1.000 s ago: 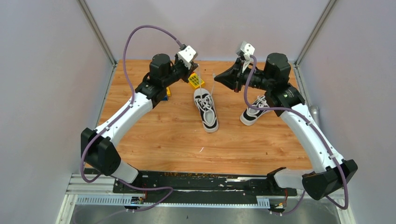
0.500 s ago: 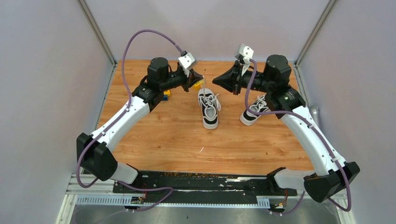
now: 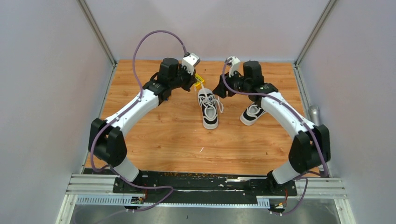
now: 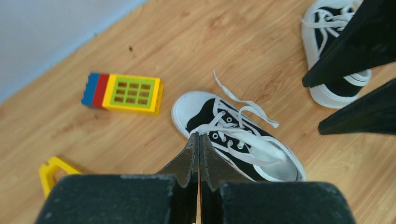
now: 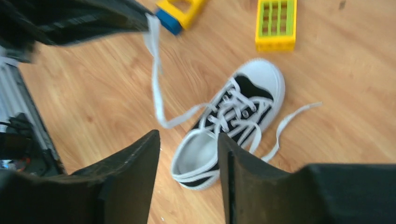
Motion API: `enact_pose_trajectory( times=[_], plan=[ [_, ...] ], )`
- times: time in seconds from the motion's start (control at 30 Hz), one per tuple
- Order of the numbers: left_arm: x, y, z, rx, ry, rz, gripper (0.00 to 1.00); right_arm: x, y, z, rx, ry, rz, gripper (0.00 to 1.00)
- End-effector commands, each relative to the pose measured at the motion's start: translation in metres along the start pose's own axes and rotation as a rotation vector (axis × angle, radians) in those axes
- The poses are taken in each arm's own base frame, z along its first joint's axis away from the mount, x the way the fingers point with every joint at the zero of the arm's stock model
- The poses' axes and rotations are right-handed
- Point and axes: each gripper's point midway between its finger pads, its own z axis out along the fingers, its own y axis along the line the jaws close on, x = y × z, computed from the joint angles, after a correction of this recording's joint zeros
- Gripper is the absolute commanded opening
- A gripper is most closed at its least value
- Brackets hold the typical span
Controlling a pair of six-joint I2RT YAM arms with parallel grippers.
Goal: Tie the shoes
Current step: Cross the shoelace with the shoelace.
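Left gripper (image 4: 199,140): jaws pressed together, pinching one white lace (image 5: 156,84) of the centre sneaker (image 3: 208,109). The right wrist view shows the lace running up off the shoe to the left fingertips, lifted clear of the table (image 3: 163,135).

Right gripper (image 5: 188,135): jaws apart, nothing between them, hanging to the right of the toe end of the same sneaker and not touching it.

Centre sneaker sits upright on its sole mid-table, toe cap toward the far edge. Its other lace end (image 4: 233,95) lies loose on the wood beside it.

Second sneaker (image 3: 252,114) is to the right, partly under the right forearm, laces untied.

A yellow-green toy block (image 4: 133,92) with a red and blue end lies just past the toe. Another yellow block (image 4: 53,170) is near it. Grey cylinder (image 3: 314,113) is at the right edge.
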Motion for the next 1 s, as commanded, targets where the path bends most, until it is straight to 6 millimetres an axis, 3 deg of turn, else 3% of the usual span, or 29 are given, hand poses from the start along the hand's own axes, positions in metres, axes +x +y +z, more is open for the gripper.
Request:
enact_pose_trajectory(
  times=[0.0, 0.07, 0.17, 0.37, 0.4, 0.47, 0.53, 0.73, 0.87, 0.9, 0.97],
  plan=[
    [0.02, 0.026, 0.01, -0.112, 0.089, -0.224, 0.0, 0.068, -0.035, 0.032, 0.122, 0.197, 0.084, 0.53],
    [0.026, 0.03, 0.01, -0.125, 0.097, -0.284, 0.0, 0.086, -0.044, 0.046, 0.187, 0.264, 0.048, 0.56],
    [0.024, 0.034, 0.005, -0.136, 0.079, -0.307, 0.0, 0.107, -0.056, 0.057, 0.27, 0.337, 0.044, 0.49],
    [0.023, 0.034, -0.002, -0.147, 0.062, -0.305, 0.0, 0.146, -0.054, 0.062, 0.322, 0.442, 0.094, 0.47],
    [0.023, 0.035, -0.002, -0.149, 0.062, -0.305, 0.0, 0.154, -0.054, 0.061, 0.332, 0.461, 0.103, 0.41],
    [0.021, 0.036, -0.006, -0.159, 0.055, -0.299, 0.0, 0.163, -0.052, 0.059, 0.351, 0.485, 0.126, 0.12],
    [0.018, 0.037, -0.01, -0.165, 0.046, -0.289, 0.01, 0.157, -0.041, 0.055, 0.333, 0.475, 0.137, 0.0],
    [0.015, 0.039, -0.014, -0.168, 0.02, -0.245, 0.01, 0.134, 0.02, 0.031, 0.162, 0.437, 0.145, 0.0],
    [0.019, 0.035, -0.007, -0.134, 0.017, -0.24, 0.01, 0.14, 0.052, 0.025, 0.052, 0.449, 0.121, 0.03],
    [0.02, 0.033, -0.006, -0.124, 0.021, -0.237, 0.02, 0.143, 0.058, 0.024, 0.018, 0.457, 0.125, 0.13],
    [0.027, 0.028, -0.002, -0.089, 0.038, -0.23, 0.03, 0.14, 0.063, 0.023, -0.017, 0.454, 0.113, 0.41]
  ],
)
